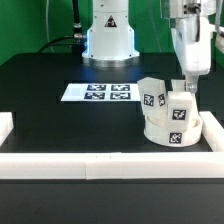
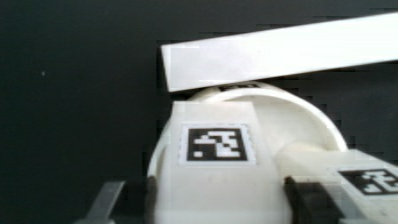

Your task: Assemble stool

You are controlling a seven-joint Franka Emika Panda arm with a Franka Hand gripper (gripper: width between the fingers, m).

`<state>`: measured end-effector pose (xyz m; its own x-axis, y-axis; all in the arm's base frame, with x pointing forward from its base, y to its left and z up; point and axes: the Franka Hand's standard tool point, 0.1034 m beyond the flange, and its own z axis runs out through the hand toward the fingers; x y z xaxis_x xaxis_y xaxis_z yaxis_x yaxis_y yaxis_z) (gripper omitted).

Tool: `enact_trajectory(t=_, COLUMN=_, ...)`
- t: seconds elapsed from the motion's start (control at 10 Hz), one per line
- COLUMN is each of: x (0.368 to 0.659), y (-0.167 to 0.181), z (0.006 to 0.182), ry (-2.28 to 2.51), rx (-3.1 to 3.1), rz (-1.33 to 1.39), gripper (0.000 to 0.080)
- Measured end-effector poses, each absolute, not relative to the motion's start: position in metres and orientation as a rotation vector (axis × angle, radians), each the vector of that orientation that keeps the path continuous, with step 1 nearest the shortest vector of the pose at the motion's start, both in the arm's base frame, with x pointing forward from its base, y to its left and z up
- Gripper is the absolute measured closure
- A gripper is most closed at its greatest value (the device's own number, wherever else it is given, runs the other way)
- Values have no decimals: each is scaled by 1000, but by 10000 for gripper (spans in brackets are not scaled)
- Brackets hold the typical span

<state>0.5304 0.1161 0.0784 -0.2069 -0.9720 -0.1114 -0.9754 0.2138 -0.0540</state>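
The table [image 1: 40, 110] is black, and on it the marker board [image 1: 98, 92] is white with black square tags. The stool's seat disc [image 1: 165, 128] and its block legs [image 1: 152, 96] are white plastic, each bearing black-and-white square tags, one of which shows large in the wrist view [image 2: 219, 144]. The border rails [image 1: 90, 164] are plain white, and the tool [image 1: 188, 84] is white and pale grey.

You see the tool [image 1: 185, 88] closed, it seems, on the upright leg [image 1: 182, 104] atop the round seat [image 1: 168, 126]. A second leg [image 1: 153, 97] stands beside it. The marker board [image 1: 99, 93] lies flat on the counter [image 1: 50, 125], well apart.
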Motion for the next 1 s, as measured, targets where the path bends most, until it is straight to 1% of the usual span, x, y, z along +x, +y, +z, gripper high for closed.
enact_trajectory(t=0.2, x=530, y=117, z=78, ry=2461, rx=-1739, rz=63, gripper=463)
enact_trajectory(t=0.4, x=527, y=118, z=78, ry=2629, rx=-1384, rz=83, gripper=463)
enact_trajectory(t=0.7, x=527, y=122, z=78, ry=2670, rx=-1195, rz=109, gripper=463)
enact_trajectory(t=0.9, x=526, y=121, z=78, ry=2663, rx=-1199, rz=114, gripper=463)
enact_trajectory(t=1.0, x=527, y=120, z=80, ry=2620, rx=-1278, rz=108, gripper=306)
